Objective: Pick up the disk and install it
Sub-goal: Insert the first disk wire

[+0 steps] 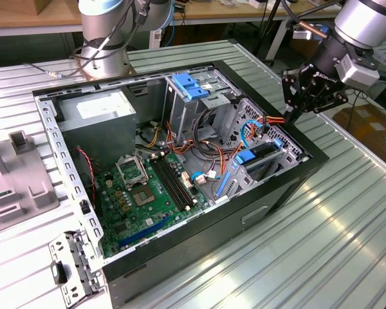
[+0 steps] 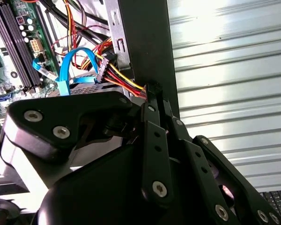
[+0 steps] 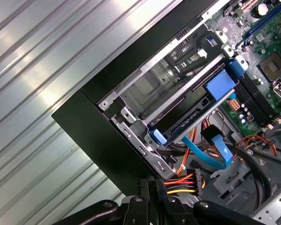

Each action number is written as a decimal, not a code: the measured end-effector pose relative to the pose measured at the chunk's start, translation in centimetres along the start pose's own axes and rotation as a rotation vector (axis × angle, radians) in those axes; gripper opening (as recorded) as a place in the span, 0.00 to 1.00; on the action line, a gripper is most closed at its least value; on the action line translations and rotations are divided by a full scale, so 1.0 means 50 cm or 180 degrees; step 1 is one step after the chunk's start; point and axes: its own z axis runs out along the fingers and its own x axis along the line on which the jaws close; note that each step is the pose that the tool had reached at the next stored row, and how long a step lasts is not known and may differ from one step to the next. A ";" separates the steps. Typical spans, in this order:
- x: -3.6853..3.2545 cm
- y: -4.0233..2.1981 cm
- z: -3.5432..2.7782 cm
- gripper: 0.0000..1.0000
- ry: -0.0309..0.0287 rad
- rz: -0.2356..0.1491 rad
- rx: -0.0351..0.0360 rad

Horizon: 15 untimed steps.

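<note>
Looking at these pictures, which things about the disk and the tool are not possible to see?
- First wrist view: the disk sits edge-on in its bay, and the bay's metal walls hide its flat faces.
- Exterior view: the cables and the drive cage cover most of the disk.
- Second wrist view: the black body of the tool blocks much of the case interior behind it.

Tool (image 2: 152, 96) fingers together at case edge (image 2: 145, 42), red/yellow wires (image 2: 126, 79), blue cable (image 2: 65, 70), RAM slots (image 2: 14, 47)
</note>
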 end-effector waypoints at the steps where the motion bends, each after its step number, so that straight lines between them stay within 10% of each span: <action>1: 0.000 0.000 0.000 0.17 0.0000 0.0000 0.0000; 15: -0.020 0.023 0.001 0.17 -0.0003 0.0000 0.0003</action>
